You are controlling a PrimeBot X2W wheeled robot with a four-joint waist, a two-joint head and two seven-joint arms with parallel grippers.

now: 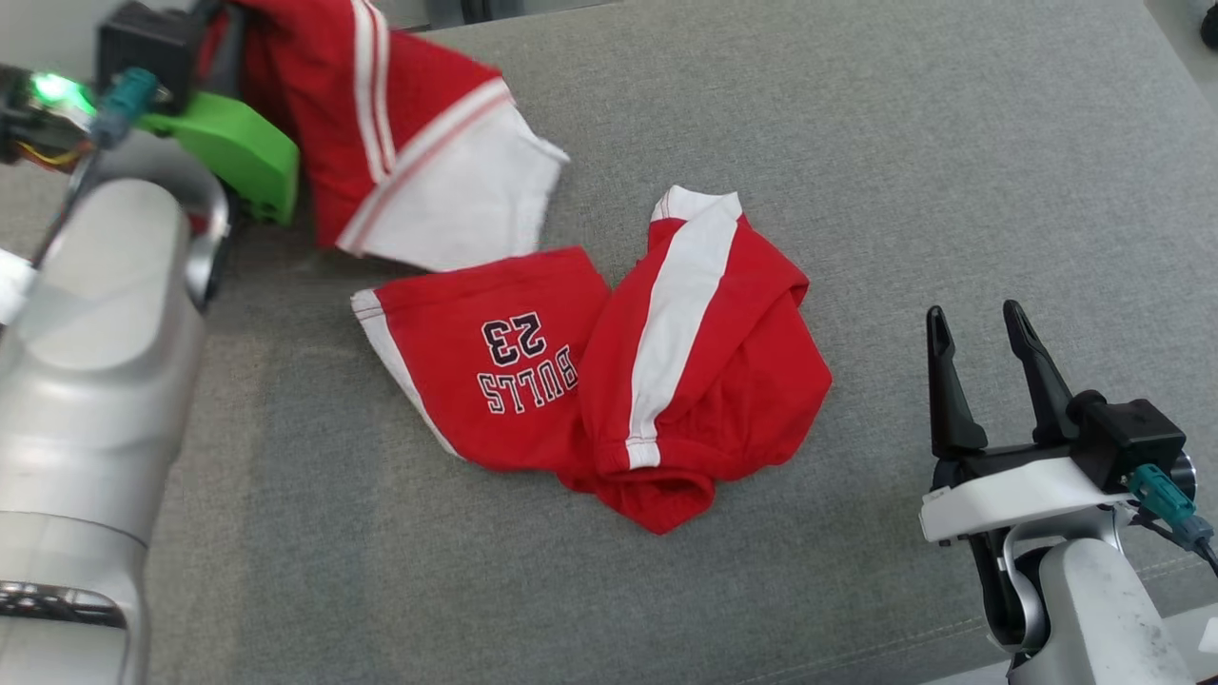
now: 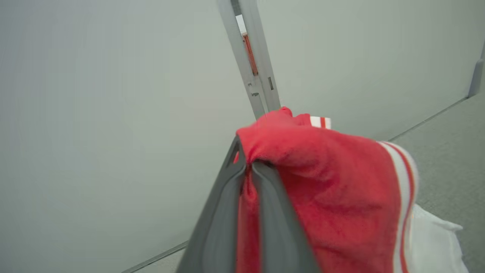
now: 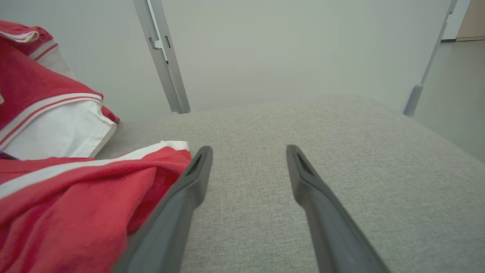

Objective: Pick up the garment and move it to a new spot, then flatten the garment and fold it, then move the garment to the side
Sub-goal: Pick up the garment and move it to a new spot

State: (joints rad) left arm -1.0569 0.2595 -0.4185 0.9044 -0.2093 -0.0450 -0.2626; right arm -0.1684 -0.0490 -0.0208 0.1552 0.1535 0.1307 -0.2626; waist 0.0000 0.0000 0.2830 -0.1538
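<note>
L gripper (image 2: 246, 161): fingers together, clamped on a bunched fold of the red garment (image 1: 704, 381). Cloth is pinched btwn the two fingertips and spills over the right-hand finger in the L wrist view. The held part hangs from the gripper above the grey cushion (image 1: 904, 143), just beside that wrist's green mount (image 1: 238, 152).

Held part: red w/ two thin white stripes, then a white-and-red band, then a white panel whose loose hem points toward the R gripper (image 1: 974, 310).

Another red garment lies crumpled on the cushion btwn the two grippers, off the R gripper's left finger. It is near that finger but not touching: head view shows a strip of bare cushion btwn them. This garment is red w/ a broad white stripe running across it and white trim along one edge. "BULLS 23" is printed in dark, white-outlined letters, upside down from the head view. It is folded over itself, w/ a thick rolled edge on the robot's side.

The white hem of the held part meets the lying garment's edge; the two are separate pieces.

R gripper: fingers wide apart, only bare cushion btwn them. Beyond its tips are a metal post (image 3: 163, 57) and a pale wall (image 3: 284, 45).
</note>
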